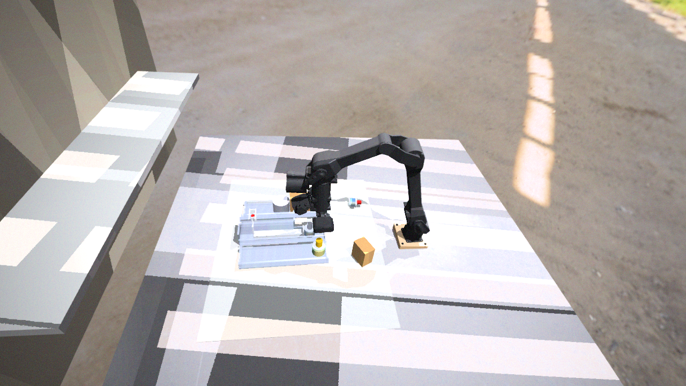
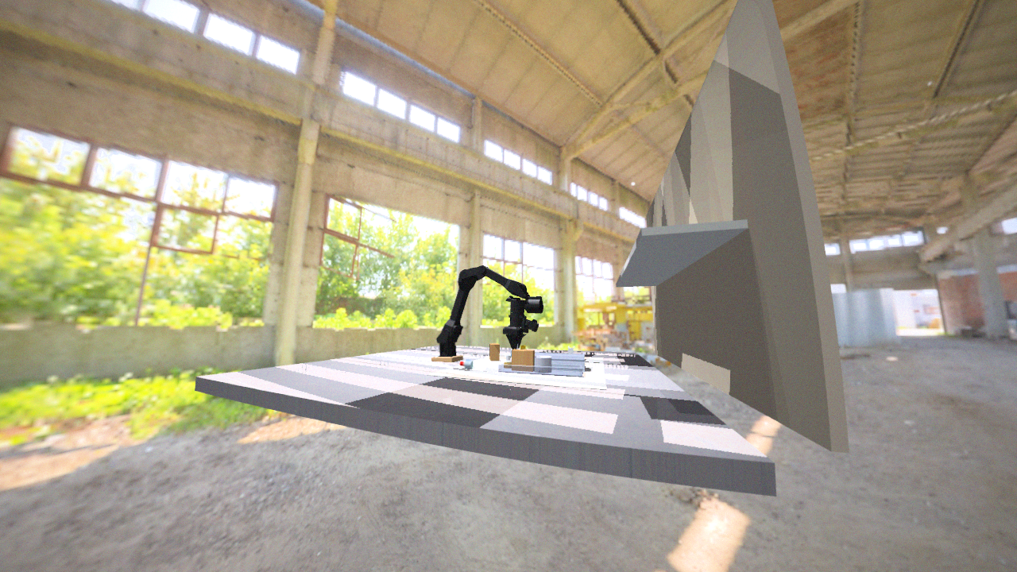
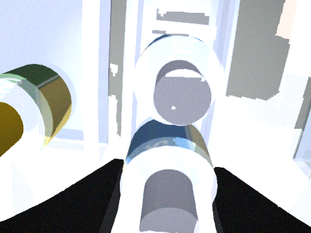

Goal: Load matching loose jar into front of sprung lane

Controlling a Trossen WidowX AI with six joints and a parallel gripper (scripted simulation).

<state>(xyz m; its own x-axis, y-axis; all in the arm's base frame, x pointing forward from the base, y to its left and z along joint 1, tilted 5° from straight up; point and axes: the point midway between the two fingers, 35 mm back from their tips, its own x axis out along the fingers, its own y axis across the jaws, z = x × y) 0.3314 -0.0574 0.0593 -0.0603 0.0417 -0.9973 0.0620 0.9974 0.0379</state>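
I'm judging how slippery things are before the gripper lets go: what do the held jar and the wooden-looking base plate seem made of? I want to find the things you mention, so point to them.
Held jar (image 3: 168,158): possibly glass or glossy plastic; pale, shiny shoulder, matte-looking grey cap.
Base plate (image 1: 400,238) (image 2: 438,359): probably wood, matt; plain light tan, though painted plastic is possible.

Jar (image 1: 308,228) (image 3: 182,94) in mid lane (image 1: 283,240) (image 3: 220,65), other jar (image 1: 318,247) (image 3: 55,94) in lane beside.

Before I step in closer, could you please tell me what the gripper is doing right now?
Gripper: closed on the grey-capped jar, one finger on either side of it.
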